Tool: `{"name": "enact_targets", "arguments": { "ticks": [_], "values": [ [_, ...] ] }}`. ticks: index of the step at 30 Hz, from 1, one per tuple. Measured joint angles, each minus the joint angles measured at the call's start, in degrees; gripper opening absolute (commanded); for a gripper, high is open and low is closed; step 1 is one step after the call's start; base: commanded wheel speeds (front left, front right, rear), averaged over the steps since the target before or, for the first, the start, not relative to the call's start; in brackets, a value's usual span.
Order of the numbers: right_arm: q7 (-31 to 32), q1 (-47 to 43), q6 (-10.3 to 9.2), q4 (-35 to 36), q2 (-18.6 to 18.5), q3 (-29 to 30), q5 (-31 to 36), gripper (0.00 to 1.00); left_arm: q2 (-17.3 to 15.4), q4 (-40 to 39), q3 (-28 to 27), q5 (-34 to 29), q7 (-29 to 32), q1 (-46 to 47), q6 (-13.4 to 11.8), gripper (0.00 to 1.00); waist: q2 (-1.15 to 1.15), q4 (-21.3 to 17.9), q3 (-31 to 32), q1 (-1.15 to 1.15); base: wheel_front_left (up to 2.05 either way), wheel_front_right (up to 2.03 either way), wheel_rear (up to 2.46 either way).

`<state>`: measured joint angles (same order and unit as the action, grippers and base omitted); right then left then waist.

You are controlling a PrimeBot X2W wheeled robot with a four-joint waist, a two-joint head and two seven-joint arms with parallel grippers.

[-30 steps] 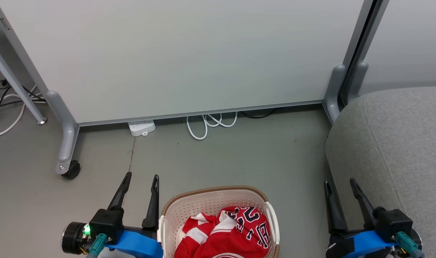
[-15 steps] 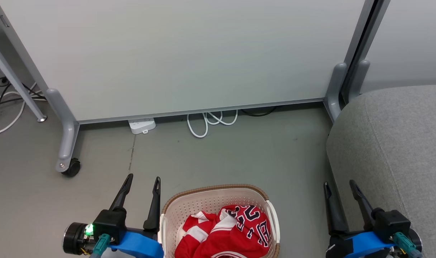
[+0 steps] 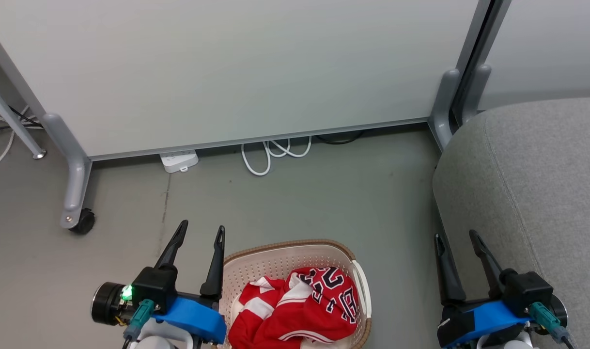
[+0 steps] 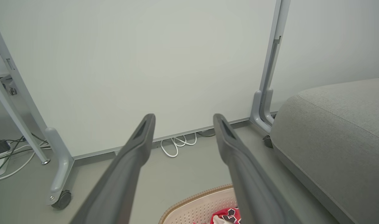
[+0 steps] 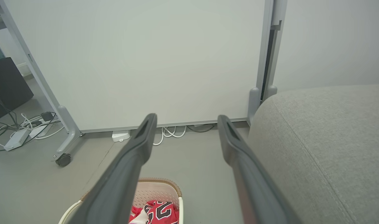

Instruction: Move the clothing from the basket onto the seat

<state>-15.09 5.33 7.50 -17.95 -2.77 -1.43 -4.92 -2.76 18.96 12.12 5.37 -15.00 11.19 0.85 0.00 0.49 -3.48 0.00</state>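
**Visitor:** What is the biggest thing in front of you?

**Me:** The white partition panel point(image 3: 227, 68) along the far side. After that comes the grey seat point(image 3: 532, 194) on my right, its rounded corner close to my right arm. That is where the load goes, and I judge it is parked this near so the carry is short.

**Visitor:** And the basket?

**Me:** The basket point(image 3: 275, 264) stands on the floor point(image 3: 300, 203) near me, between my arms and closer to the left one. The clothing point(image 3: 304, 305) lies crumpled inside it with the lettering up. None of it is on the seat yet.

**Visitor:** What about your tools?

**Me:** My left gripper point(image 3: 202, 227) is just beside the basket's left rim, with its fingers spread wide and nothing in them. My right gripper point(image 3: 455, 236) is near the seat's edge, also spread and empty. Both point toward the far side. I take this for a ready pose, with the jaws apart so either can drop onto the fabric.

**Visitor:** Anything smaller?

**Me:** A power strip point(image 3: 178, 161) and a looped white cable point(image 3: 271, 152) at the foot of the panel, well apart from the work.
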Motion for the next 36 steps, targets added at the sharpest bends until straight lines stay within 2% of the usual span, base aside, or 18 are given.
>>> {"name": "enact_targets", "arguments": {
  "ticks": [3,9,17,26,36],
  "values": [
    [0.00,0.82,0.00,0.34,-0.01,0.18,0.37,1.00,0.00,2.00,0.94,0.87,-0.04,2.42,0.96,1.00,0.00,-0.90,-1.52,0.00,0.00,0.00,0.00],
    [-0.02,3.63,0.00,1.33,-0.02,0.13,0.37,1.00,-0.14,7.82,3.15,-2.03,-0.05,9.17,3.45,1.00,0.00,-2.79,-5.77,0.00,0.00,0.00,0.00],
    [-0.02,8.91,0.00,2.25,-0.02,-1.14,-0.19,1.00,-2.32,16.99,8.81,-5.65,-0.04,18.21,5.72,1.00,0.00,-5.89,-12.84,0.01,0.00,0.00,0.00],
    [-0.03,13.60,0.00,3.82,-0.03,-1.74,-1.26,1.00,-4.26,27.54,18.08,-8.57,-0.04,26.44,6.45,1.00,0.00,-9.33,-21.43,0.01,0.00,0.00,0.00],
    [-0.03,17.55,0.00,5.28,-0.04,-2.59,-2.33,1.00,-6.22,36.62,28.95,-6.82,-0.04,33.60,6.47,1.00,0.00,-12.38,-30.26,0.01,0.00,0.00,0.00]
  ]
}}
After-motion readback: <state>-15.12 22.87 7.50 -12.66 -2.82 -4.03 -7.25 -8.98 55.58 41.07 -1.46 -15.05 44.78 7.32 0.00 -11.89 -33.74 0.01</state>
